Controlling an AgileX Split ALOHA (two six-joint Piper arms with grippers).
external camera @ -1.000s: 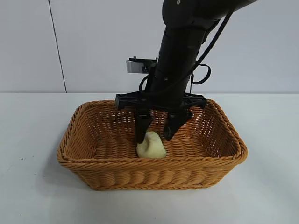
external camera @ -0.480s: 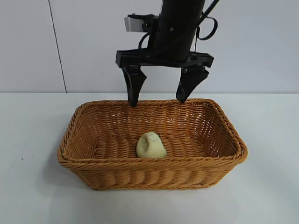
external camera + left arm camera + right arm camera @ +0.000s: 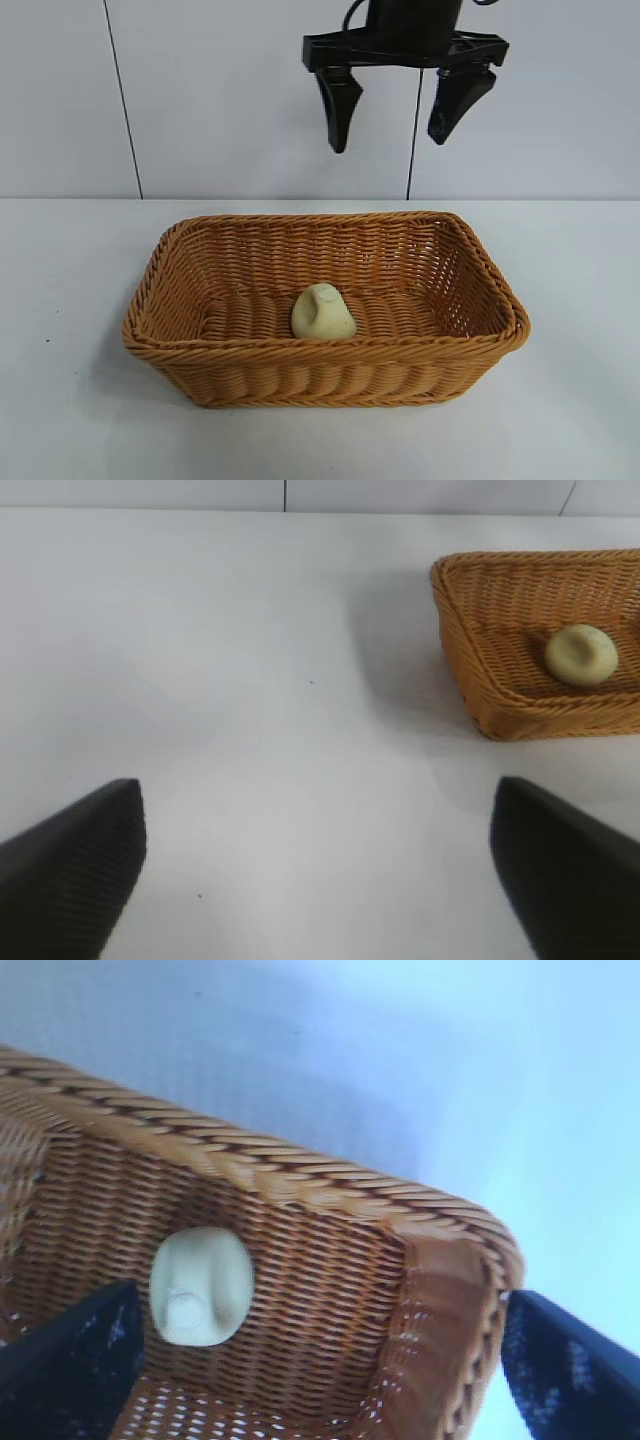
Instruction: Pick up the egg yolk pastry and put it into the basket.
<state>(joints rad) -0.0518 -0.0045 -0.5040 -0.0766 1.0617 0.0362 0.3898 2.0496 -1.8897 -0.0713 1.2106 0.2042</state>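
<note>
Starting at the left, your left gripper (image 3: 318, 865) sits parked over the bare table (image 3: 70, 300), fingers spread wide and holding nothing; from its wrist view the basket (image 3: 470, 670) lies toward two o'clock, well apart.

At the centre, the basket (image 3: 180, 345) rests on the table with the egg yolk pastry (image 3: 323, 312) lying on its woven floor, near the front wall, about six o'clock from the basket's middle. It appears tipped on its side rather than sitting dome up. The placing looks done.

Toward the right, your right gripper (image 3: 397, 110) hangs high above the basket's back rim, at twelve o'clock from the pastry, fingers wide apart and empty, touching nothing.

Should you need to regrasp, treat the pastry as light, soft and crumbly: it probably dents or flakes under a hard squeeze, and its smooth matte skin offers modest friction. Take it across its widest rounded flanks, low on the body, and close gently.
</note>
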